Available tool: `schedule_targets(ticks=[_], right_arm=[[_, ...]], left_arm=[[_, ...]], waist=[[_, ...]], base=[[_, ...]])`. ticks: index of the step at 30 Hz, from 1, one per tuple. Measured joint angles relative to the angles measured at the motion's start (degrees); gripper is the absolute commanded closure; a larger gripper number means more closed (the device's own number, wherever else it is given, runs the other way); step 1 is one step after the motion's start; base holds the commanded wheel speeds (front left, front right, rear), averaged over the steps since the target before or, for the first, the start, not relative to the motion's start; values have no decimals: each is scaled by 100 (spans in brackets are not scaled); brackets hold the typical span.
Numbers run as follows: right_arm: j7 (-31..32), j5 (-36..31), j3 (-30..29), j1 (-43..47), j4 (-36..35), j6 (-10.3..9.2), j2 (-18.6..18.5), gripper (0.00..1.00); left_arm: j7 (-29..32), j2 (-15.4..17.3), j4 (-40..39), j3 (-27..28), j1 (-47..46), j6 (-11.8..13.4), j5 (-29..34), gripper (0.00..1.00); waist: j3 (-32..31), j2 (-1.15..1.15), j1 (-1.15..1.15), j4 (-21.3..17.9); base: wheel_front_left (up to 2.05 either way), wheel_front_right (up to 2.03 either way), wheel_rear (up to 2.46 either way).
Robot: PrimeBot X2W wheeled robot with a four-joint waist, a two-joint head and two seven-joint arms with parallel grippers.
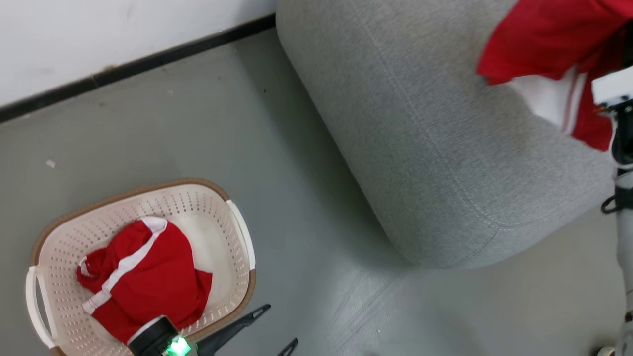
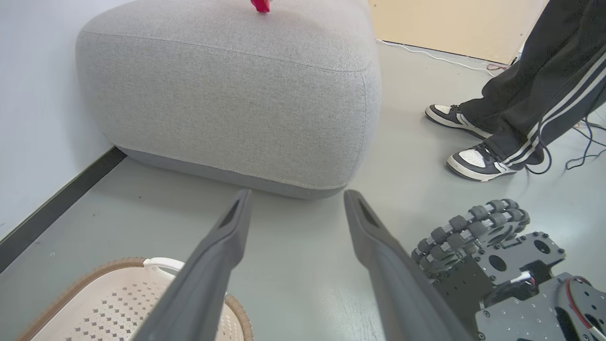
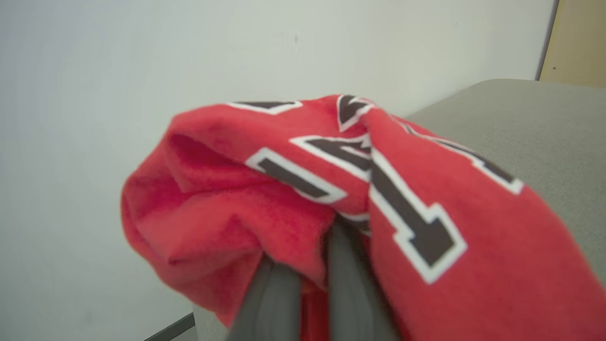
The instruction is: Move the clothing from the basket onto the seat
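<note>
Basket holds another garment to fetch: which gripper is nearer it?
Left. The left gripper is beside the basket rim; the right gripper, clutching the jersey, is above the seat.

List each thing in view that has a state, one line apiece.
jersey: bunched, held over the seat by the right gripper.
right gripper: shut on the jersey.
left gripper: open, empty, near the basket.
basket: upright on the floor, one red garment inside.
red garment: crumpled, lying in the basket.
</note>
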Motion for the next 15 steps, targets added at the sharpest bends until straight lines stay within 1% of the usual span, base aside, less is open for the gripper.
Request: schedule_targets(ticks=[6, 8, 9, 15], right_arm=[[1, 20, -438, -510, 394, 0, 12, 100], [-3, 58, -793, -667, 558, 0, 37, 100], [-21, 107, -1200, -780, 758, 0, 33, 100], [-103, 8, -1748, -996, 1120, 0, 13, 100]], left_arm=[[0, 151, -219, 149, -6, 0, 53, 0], [0, 186, -249, 187, -8, 0, 77, 0], [0, 219, -312, 226, -10, 0, 80, 0], [0, 331, -467, 243, -73, 0, 133, 0]], waist=[[334, 0, 0, 96], [442, 0, 0, 128], [548, 0, 0, 157], [852, 0, 0, 245]], base=[[0, 0, 0], [0, 0, 0], [0, 0, 0], [0, 0, 0]])
